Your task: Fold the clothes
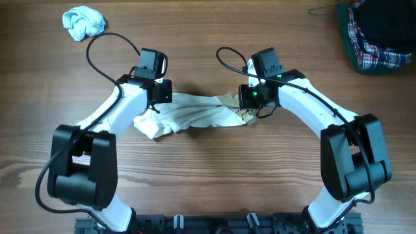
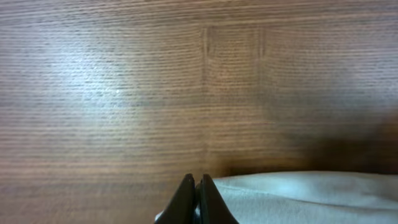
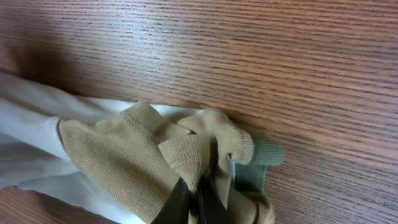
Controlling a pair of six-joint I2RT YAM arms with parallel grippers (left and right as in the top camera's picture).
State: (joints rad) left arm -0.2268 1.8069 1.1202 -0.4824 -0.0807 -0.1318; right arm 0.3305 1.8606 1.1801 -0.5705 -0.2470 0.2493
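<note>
A cream-white garment with a tan ribbed collar end lies crumpled across the middle of the wooden table. My left gripper is shut on the garment's left edge; the left wrist view shows its closed jaws pinching white cloth. My right gripper is shut on the tan end at the right; the right wrist view shows its jaws closed on tan knit fabric with a green trim piece beside it.
A crumpled light-blue cloth lies at the far left back. A pile of dark and plaid clothes sits at the back right corner. Black cables loop behind both wrists.
</note>
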